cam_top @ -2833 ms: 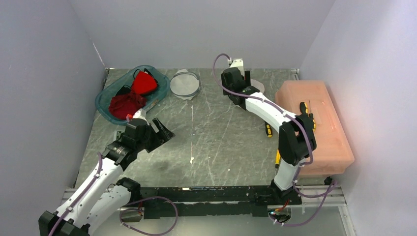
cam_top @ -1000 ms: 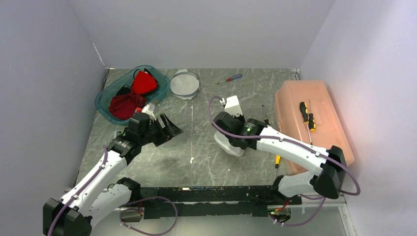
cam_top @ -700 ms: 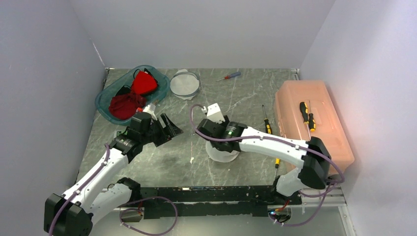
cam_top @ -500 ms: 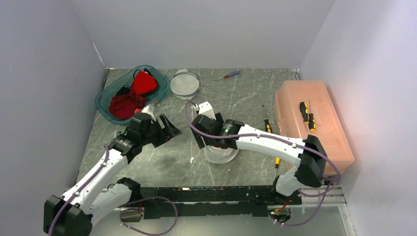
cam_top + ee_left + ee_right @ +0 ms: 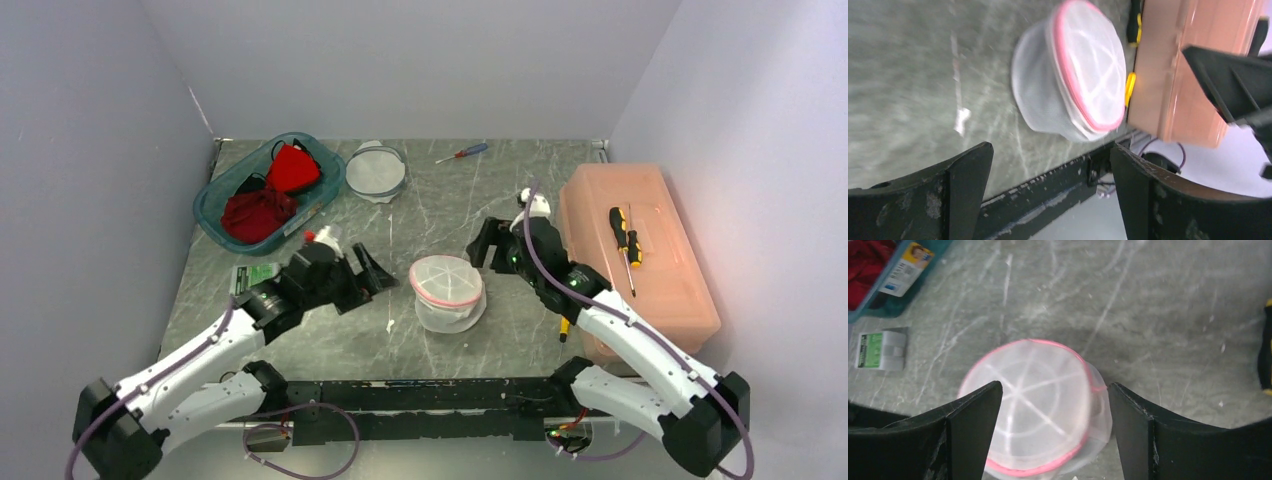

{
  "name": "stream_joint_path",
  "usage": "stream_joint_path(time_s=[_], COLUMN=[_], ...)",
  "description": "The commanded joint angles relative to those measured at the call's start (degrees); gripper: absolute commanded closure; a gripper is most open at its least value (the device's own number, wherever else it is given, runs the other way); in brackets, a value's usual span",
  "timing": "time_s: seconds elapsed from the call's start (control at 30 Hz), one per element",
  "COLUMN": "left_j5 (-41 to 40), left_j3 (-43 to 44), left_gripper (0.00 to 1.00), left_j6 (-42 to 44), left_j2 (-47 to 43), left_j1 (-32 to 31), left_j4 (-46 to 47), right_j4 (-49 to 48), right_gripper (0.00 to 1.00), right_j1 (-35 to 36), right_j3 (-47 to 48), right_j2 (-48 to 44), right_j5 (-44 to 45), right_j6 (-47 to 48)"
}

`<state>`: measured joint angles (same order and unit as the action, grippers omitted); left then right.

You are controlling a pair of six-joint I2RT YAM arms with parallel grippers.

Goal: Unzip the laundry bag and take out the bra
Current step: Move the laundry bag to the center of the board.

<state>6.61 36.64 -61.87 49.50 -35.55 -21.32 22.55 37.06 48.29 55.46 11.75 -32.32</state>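
The laundry bag (image 5: 448, 292) is a round white mesh pouch with a pink rim, standing on the table's near middle. It also shows in the left wrist view (image 5: 1073, 75) and the right wrist view (image 5: 1038, 400). The zip looks shut, and the bra is hidden. My left gripper (image 5: 375, 280) hovers open just left of the bag, and in its own view (image 5: 1049, 149) the jaws stand wide with nothing between them. Just right of the bag, my right gripper (image 5: 483, 250) is open and apart from it. Its jaws (image 5: 1054, 388) frame the bag from above.
A teal bin (image 5: 207, 200) with red garments sits back left, a second round mesh bag (image 5: 377, 170) beside it. A peach toolbox (image 5: 650, 290) with a screwdriver (image 5: 622, 235) on it fills the right side. Another screwdriver (image 5: 462, 153) lies at the back. A green packet (image 5: 255, 273) lies near my left arm.
My right arm brought the bag from the back to the near middle, let go of it and drew back right. My left gripper moved toward the bag and opened wider.
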Motion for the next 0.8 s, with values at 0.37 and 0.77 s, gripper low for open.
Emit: stream_joint_path(time_s=[0.37,0.77], left_j5=[-12.06,-13.62], left_j3=[10.33,15.65], left_gripper=[0.14,0.29], left_j6=[-20.06,-21.95], left_j2=[18.24,31.11], left_j1=[-20.7,-24.13], left_j4=[11.41,11.3], right_j4=[-18.44,-23.13], right_gripper=[0.25,0.34], right_j1=[-9.28,-8.6], right_j3=[-18.45,-23.7], right_j2=[-2.03,-5.13], right_j5=[-10.51,-20.48], right_j6=[-9.18,-14.99])
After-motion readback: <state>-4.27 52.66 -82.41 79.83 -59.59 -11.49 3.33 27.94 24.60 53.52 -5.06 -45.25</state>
